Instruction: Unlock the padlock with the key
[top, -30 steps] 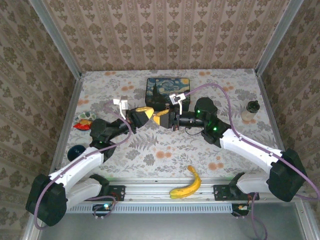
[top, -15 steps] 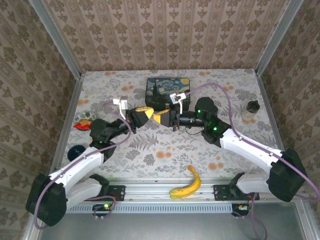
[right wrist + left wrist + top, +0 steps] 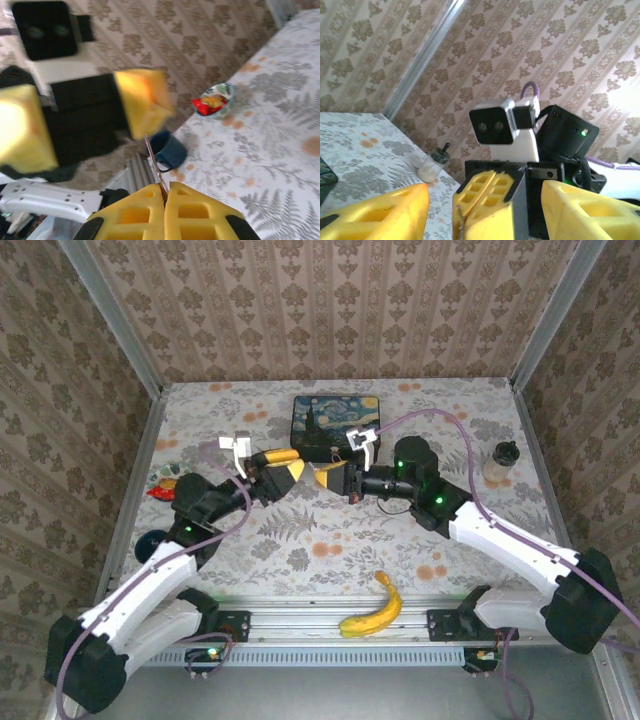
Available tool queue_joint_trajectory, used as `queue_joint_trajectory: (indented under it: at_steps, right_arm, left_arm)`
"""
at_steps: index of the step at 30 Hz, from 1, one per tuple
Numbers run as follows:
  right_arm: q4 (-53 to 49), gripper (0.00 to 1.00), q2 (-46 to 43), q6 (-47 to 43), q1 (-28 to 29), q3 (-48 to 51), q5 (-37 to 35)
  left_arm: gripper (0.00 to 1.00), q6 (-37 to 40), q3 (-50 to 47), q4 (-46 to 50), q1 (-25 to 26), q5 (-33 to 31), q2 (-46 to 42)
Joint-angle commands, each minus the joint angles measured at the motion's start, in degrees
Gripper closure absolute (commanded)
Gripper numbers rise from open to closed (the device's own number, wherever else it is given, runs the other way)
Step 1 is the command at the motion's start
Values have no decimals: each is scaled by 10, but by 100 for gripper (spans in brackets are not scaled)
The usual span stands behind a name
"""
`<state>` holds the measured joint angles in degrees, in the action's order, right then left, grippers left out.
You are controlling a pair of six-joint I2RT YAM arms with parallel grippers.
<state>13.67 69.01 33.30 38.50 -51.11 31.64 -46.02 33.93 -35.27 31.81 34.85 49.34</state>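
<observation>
Right gripper (image 3: 166, 189) is pinched shut on the key (image 3: 154, 162), blade poking out past its tips toward the wide-open left gripper (image 3: 290, 466), padlock I can't make out, so any bump there could twist the key out of line.

Both arms reach in from the near edge and meet tip to tip over the table's middle. The left gripper (image 3: 287, 466) has its fingers spread wide. The right gripper (image 3: 325, 477) faces that gap, fingers pressed together on the key (image 3: 154, 162).
</observation>
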Motion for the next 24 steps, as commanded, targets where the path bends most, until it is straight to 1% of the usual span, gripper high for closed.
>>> queue_joint_trajectory:
  at_steps: [1, 3, 4, 6, 7, 11, 16, 22, 24]
  right_arm:
    - [-124, 100, -26, -52, -3, -23, -79]
    - [-163, 100, -33, -65, -2, -30, -102]
    - [-185, 100, -36, -72, -2, -34, -116]
    - [-222, 100, -43, -85, -2, -42, -133]
    - [-238, 100, -47, -93, -1, -46, -139]
    - [-280, 100, -61, -111, 0, -50, -162]
    - [-323, 100, -69, -142, 3, -52, -168]
    - [-365, 100, -72, -174, 5, -56, -165]
    - [-371, 100, -73, -178, 5, -56, -165]
  left_arm:
    - [38, 110, 78, 259, 3, -95, -47]
    - [38, 139, 121, 386, 5, -154, -50]
    - [38, 151, 140, 434, 4, -172, -47]
    - [38, 156, 164, 495, 4, -192, -36]
    - [37, 153, 170, 508, 4, -192, -29]
    - [37, 130, 183, 527, 5, -183, -5]
    - [36, 136, 207, 533, 6, -156, 20]
    - [36, 172, 222, 504, 7, -70, 41]
    - [34, 184, 229, 506, 7, -51, 51]
